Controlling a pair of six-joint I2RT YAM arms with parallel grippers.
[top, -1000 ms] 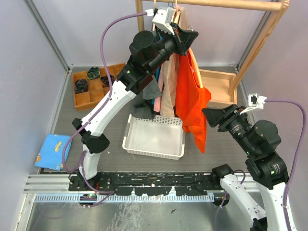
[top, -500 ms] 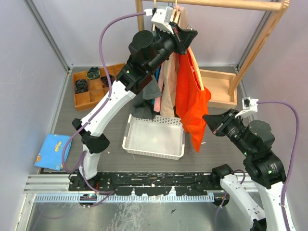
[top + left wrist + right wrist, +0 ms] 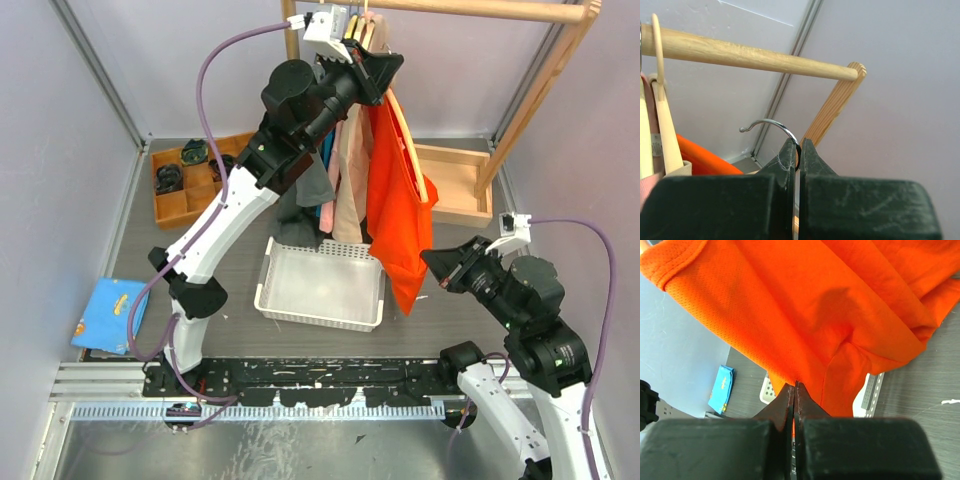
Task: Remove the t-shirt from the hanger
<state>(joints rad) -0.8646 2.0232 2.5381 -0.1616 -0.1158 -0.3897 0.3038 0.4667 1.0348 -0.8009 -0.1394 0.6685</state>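
Observation:
The orange t-shirt hangs on a wooden hanger just below the rack's rail. My left gripper is up at the hanger's top, shut on the hanger's metal hook, which shows between the left gripper's fingertips. The hook is off the rail. My right gripper is at the shirt's lower right edge. In the right wrist view the right gripper is shut on a fold of the orange t-shirt near its hem.
A white perforated basket sits under the shirt. Other garments hang on the rail to the left. A wooden compartment tray is at back left, a wooden box at back right, and a blue cloth at near left.
My right gripper went from open to shut on the t-shirt's lower edge and moved down a little. My left gripper lifted the hanger a little up and left, so the shirt hangs straighter.

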